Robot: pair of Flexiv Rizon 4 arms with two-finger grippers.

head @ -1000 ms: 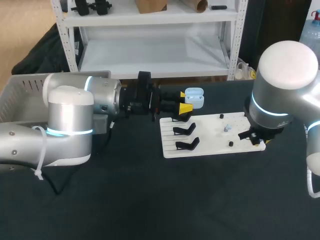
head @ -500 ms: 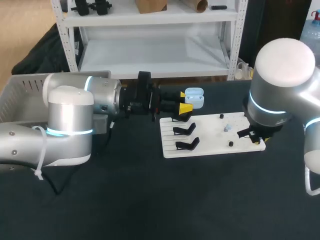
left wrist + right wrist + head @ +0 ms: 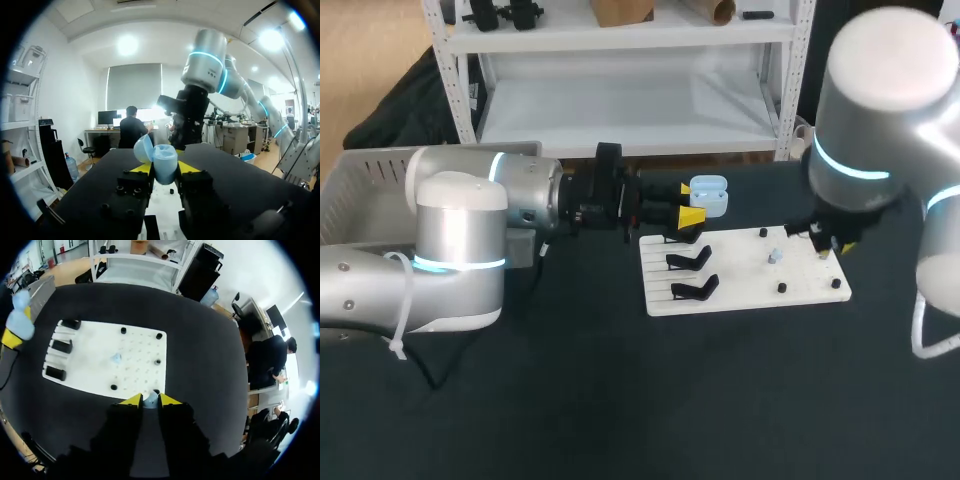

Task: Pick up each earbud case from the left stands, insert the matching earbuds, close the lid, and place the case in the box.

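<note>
L gripper (image 3: 692,205) is held level above the table (image 3: 620,400), near the far left corner of the board (image 3: 740,292), fingers pointing twd the R arm. Jaws are partly open and clamped on the case (image 3: 710,197) from both sides. The L wrist cam shows the yellow tips pressed against its two flanks. The case is pale blue and held off the table. Its lid (image 3: 144,148) is flipped open and leans to one side. Can't tell what's inside.

R gripper (image 3: 823,245) hangs over the right part of the board, pointing down, well clear of the surface. Jaws are almost together, w/ a small pale-blue earbud (image 3: 150,398) pinched btwn the yellow tips. In the R wrist cam the board lies below and ahead of the fingers, and the case shows off past the board's stand side, well apart from the R gripper.

The board is white and lies flat on the dark table. 3 black stands (image 3: 688,262) sit in a row along its left side. A 2nd earbud (image 3: 116,358), also pale blue, stands upright near the middle of the right half, apart from both grippers. 4 small black pegs (image 3: 123,330) are spread around it: 2 by the far edge, 1 toward the right edge, 1 by the near edge.

Box (image 3: 365,170): grey, at the far left, behind the L arm and mostly hidden by it.
</note>
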